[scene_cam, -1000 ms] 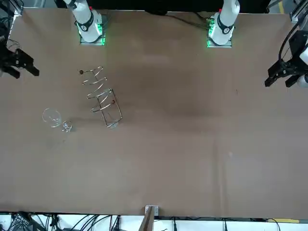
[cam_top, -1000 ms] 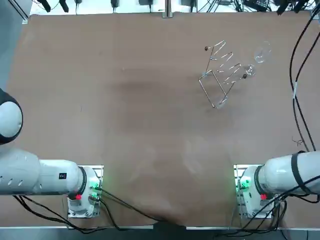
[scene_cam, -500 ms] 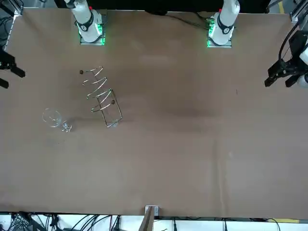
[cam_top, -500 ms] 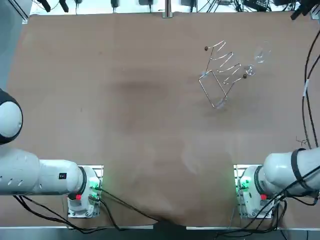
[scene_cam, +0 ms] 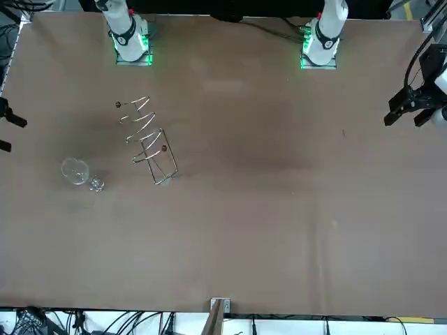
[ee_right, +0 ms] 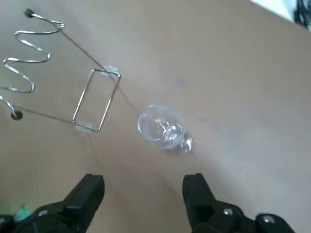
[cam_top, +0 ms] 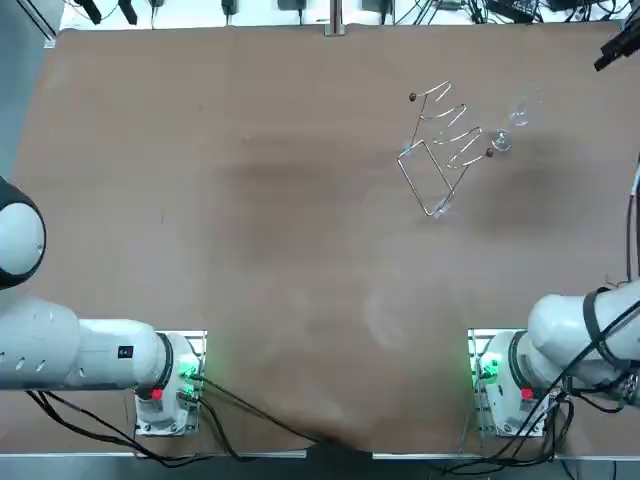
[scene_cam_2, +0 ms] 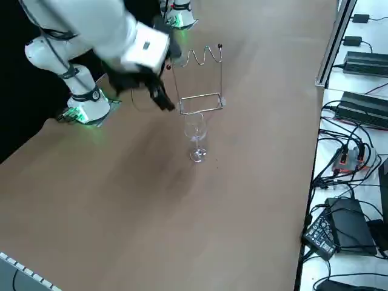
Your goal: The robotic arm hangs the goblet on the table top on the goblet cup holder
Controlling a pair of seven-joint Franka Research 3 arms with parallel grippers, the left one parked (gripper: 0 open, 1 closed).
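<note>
A clear goblet (scene_cam_2: 195, 130) stands upright on the brown table, near its far right part; it also shows as the goblet (cam_top: 518, 110) from above, the goblet (scene_cam: 77, 170) from the front and the goblet (ee_right: 164, 129) in the wrist view. Just beside it stands the wire cup holder (cam_top: 441, 148), also seen as the holder (scene_cam: 148, 138), the holder (scene_cam_2: 203, 77) and the holder (ee_right: 58, 80). My right gripper (ee_right: 144, 188) hovers open above the table, short of the goblet, with nothing between its fingers. The same gripper (scene_cam_2: 160, 96) hangs beside the holder, and the gripper (cam_top: 620, 45) and gripper (scene_cam: 8, 132) sit at the pictures' edges.
The table's right edge (scene_cam_2: 303, 182) runs close to the goblet. Beyond it lie cables and black boxes (scene_cam_2: 357, 60). My right arm's base (cam_top: 500, 385) is at the near edge.
My right gripper has moved along the table's right side toward the goblet. The goblet and the holder have stayed where they were.
</note>
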